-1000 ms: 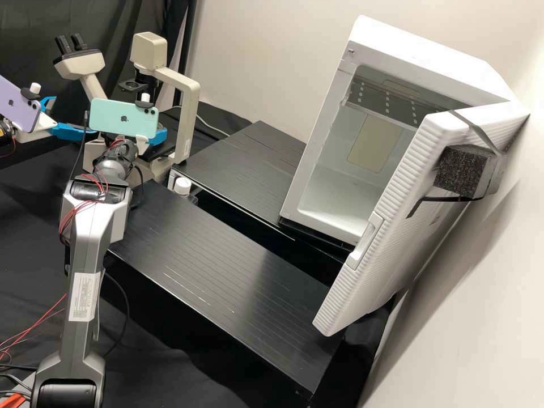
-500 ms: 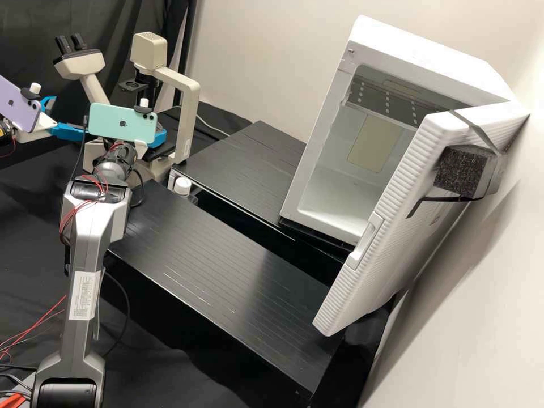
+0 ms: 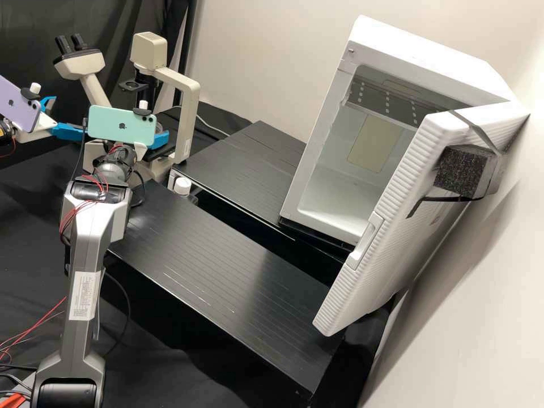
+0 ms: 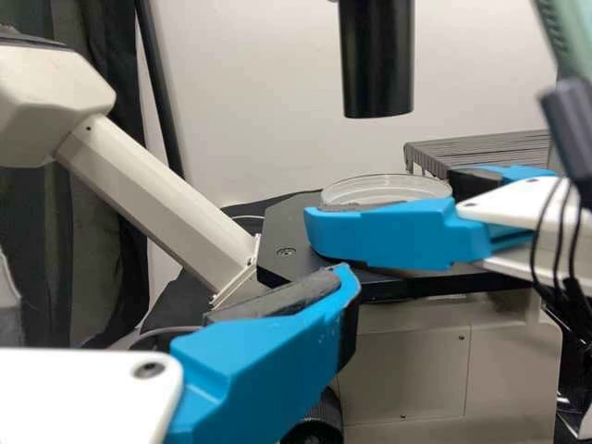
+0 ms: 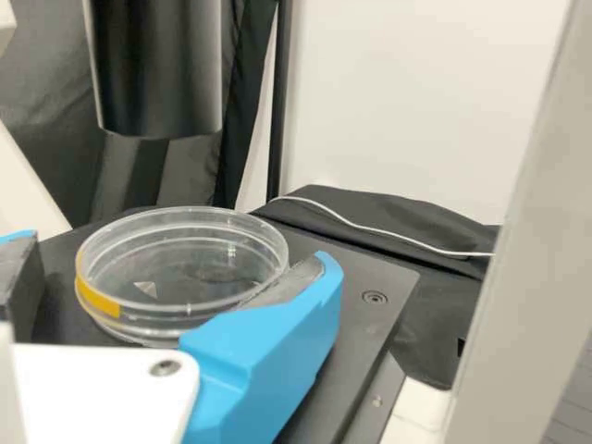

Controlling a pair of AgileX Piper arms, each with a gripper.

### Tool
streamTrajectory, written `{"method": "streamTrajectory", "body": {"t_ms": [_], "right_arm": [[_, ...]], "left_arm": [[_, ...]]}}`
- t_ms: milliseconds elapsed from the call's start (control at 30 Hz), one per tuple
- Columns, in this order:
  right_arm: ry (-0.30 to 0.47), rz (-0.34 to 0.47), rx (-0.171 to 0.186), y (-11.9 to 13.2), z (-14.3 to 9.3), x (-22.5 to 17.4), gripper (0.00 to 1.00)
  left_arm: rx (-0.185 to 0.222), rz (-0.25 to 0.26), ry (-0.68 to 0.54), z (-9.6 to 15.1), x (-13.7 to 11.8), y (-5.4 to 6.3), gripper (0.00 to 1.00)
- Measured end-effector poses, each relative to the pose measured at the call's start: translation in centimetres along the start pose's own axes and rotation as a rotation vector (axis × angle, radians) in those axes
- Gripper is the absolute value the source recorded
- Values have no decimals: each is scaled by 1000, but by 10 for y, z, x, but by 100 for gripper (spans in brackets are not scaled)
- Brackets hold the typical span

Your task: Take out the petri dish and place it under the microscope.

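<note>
In the high view, the microscope (image 3: 184, 102) stands at the back left, with my right gripper (image 3: 160, 137) beside its stage, partly behind the green phone. My left gripper (image 3: 59, 118) stands open left of the microscope. The right wrist view has the clear petri dish (image 5: 185, 268), with a yellow mark, on the black stage (image 5: 356, 277) below the dark tube. My open right gripper (image 5: 176, 277) has a finger on each side of it. In the left wrist view, the dish (image 4: 384, 190) lies behind a blue finger of the right gripper (image 4: 444, 199); one left finger (image 4: 268, 361) stands lower and apart.
A white incubator (image 3: 343, 192) with its door swung wide stands at the right. Two black slatted platforms (image 3: 221, 260) lie between it and the microscope. A small white-capped bottle (image 3: 182, 186) stands beside them.
The right arm's wrist and green phone have shifted slightly down and to the left in the high view. The left arm holds still.
</note>
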Motion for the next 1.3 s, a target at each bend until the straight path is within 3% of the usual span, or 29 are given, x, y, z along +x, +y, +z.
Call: {"method": "streamTrajectory", "body": {"t_ms": [233, 500, 667, 767, 933, 1133, 1300], "right_arm": [[42, 39, -2, 8, -2, -27, 100], [73, 101, 1, 7, 12, -88, 100], [151, 323, -8, 8, 21, -142, 100], [180, 375, -23, 10, 28, -171, 100], [154, 361, -33, 13, 41, -215, 100], [87, 393, 10, 22, 62, -258, 100], [-15, 460, 53, 25, 81, -292, 100]], "left_arm": [[0, 0, 0, 0, 0, 0, 100], [0, 0, 0, 0, 0, 0, 100], [0, 0, 0, 0, 0, 0, 100], [0, 0, 0, 0, 0, 0, 100], [0, 0, 0, 0, 0, 0, 100], [0, 0, 0, 0, 0, 0, 100], [0, 0, 0, 0, 0, 0, 100]]}}
